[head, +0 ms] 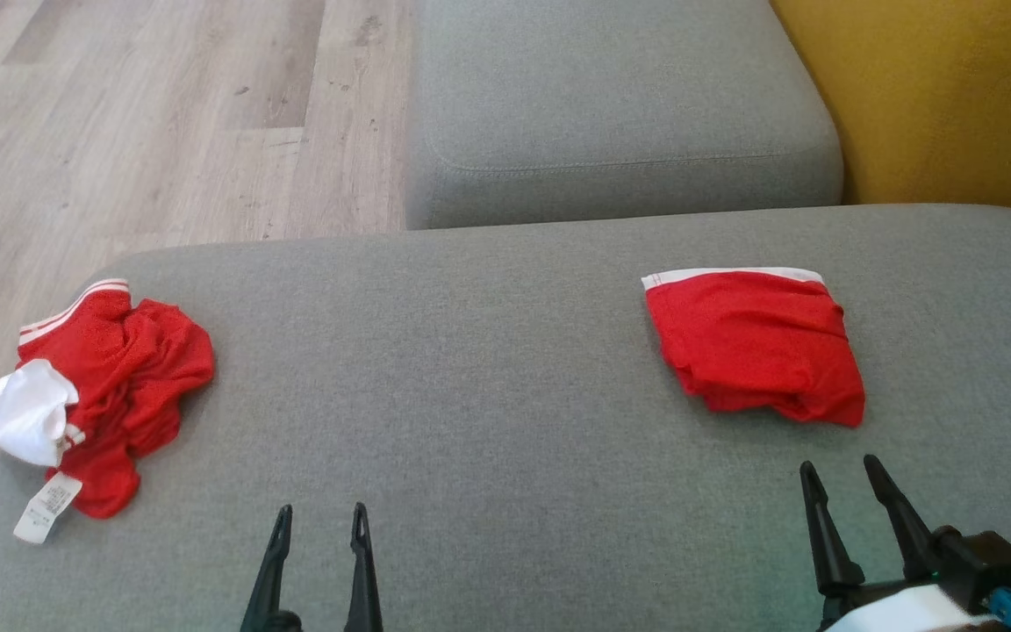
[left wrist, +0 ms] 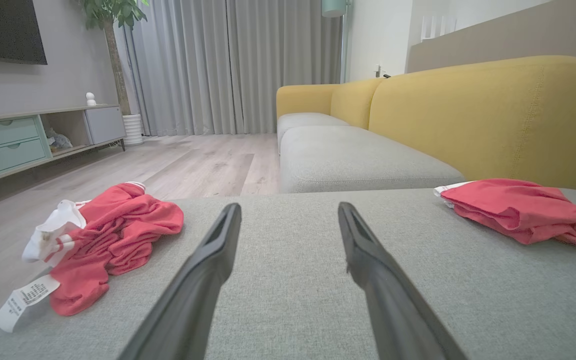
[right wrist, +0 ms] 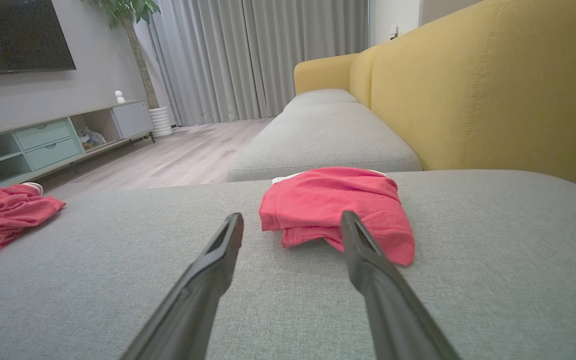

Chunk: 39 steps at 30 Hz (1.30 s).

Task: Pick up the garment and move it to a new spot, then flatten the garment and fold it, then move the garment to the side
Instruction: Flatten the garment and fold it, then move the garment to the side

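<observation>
Room lies open on the grey fabric sofa cushion (head: 470,369) between folded red cloth garment (head: 756,351) at two o'clock and crumpled red-and-white garment (head: 111,386) at its nine o'clock edge; left gripper (head: 321,507) and right gripper (head: 840,463) gape empty.

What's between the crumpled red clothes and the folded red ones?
Nothing, just bare grey sofa cushion between the crumpled garment and the folded garment, seen in the head view.

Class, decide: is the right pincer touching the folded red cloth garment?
Apart. The head view shows a strip of bare grey fabric cushion between the right pincer and the folded red cloth garment.
</observation>
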Available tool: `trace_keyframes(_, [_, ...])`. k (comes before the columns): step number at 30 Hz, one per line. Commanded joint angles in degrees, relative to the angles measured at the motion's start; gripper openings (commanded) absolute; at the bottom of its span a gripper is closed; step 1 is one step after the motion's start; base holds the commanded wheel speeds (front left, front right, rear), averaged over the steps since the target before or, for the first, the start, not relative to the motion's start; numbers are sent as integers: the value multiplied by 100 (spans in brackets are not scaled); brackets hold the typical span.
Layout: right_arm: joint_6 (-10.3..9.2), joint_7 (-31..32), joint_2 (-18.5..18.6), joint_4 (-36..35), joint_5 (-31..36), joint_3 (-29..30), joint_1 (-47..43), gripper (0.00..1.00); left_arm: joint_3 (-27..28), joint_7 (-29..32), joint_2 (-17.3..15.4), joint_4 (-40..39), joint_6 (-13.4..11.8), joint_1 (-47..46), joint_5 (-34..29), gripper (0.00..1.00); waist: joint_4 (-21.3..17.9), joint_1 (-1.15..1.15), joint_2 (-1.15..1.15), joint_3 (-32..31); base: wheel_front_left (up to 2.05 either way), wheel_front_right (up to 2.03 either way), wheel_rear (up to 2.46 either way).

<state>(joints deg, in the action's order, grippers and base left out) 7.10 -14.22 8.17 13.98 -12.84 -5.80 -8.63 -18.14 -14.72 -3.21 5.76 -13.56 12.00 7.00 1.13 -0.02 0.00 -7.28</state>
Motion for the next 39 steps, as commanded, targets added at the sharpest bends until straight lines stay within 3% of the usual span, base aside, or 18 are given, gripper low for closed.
trace_keyframes(1, [39,-77,43,-198,48,-78,200,100,231,-28,33,-146,16,-200,-40,100,-13,2,0,-4,0,0,0])
trace_keyframes(39, [39,-77,-35,-202,101,-71,251,100,271,-28,33,-46,82,-236,-150,100,-105,2,0,209,0,0,0])
